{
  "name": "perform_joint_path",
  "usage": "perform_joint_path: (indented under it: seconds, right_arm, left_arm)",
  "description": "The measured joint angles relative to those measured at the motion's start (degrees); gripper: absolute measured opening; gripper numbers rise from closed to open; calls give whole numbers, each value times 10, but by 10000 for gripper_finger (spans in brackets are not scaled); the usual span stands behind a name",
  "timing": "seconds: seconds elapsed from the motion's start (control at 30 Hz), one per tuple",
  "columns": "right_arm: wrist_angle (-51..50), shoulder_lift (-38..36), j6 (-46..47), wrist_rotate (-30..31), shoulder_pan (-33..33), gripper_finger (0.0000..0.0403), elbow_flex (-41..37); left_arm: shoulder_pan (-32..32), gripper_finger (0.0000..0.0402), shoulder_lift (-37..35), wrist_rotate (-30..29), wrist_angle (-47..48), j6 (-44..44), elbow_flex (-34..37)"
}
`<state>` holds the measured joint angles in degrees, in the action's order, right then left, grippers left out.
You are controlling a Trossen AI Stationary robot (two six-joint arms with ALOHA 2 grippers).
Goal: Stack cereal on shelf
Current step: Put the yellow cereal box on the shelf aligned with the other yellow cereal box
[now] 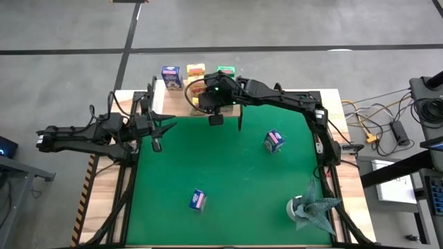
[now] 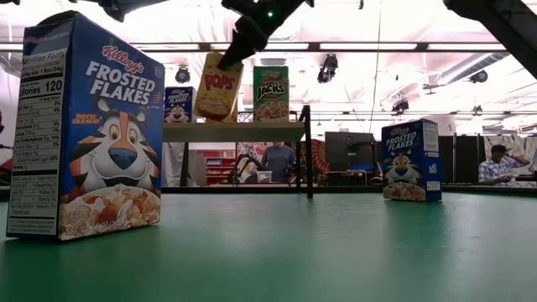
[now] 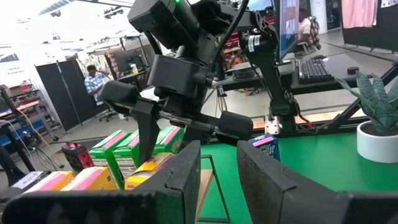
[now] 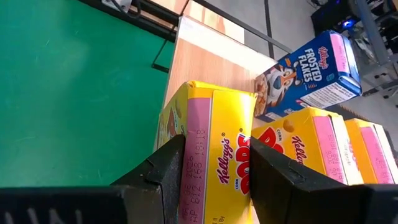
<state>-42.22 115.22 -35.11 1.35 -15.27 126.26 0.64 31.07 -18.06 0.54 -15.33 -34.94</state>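
The wooden shelf (image 2: 235, 132) stands at the table's far edge (image 1: 173, 100). On it stand a blue cereal box (image 2: 178, 105) and a green one (image 2: 271, 94). My right gripper (image 2: 231, 54) is over the shelf, shut on a yellow Pops box (image 2: 216, 86) that tilts between them. Two more yellow boxes (image 4: 305, 149) and a blue one (image 4: 311, 71) lie just beyond it. Two blue boxes (image 1: 274, 141) (image 1: 198, 200) stand on the green mat. My left gripper (image 1: 165, 128) is open and empty at the mat's left edge, near the shelf. My right gripper pinches the yellow Pops box between its two fingers (image 4: 165, 180), which stand on opposite sides of the box near its upper end (image 4: 214, 146). The fingers slant down from above. The box tilts below them; whether its lower edge (image 2: 210, 116) touches the shelf board, I cannot tell.
A grey-green foil-like plant in a white base (image 1: 308, 211) stands at the mat's near right corner. Thin black shelf posts (image 2: 308, 151) reach down to the mat. Green boxes (image 3: 118, 149) show in the left wrist view beside the right gripper. People sit in the room behind.
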Motion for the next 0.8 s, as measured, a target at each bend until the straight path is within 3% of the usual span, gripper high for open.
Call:
perform_joint_path:
  seconds: [0.2,0.57,0.8]
  right_arm:
    - [6,1,10,2,-7,144,0]
    - [10,1,12,2,-15,204,0]
    - [28,1,11,2,-16,216,0]
  left_arm:
    - [0,88,0,0,0,0,0]
    - [0,88,0,0,0,0,0]
    - [0,88,0,0,0,0,0]
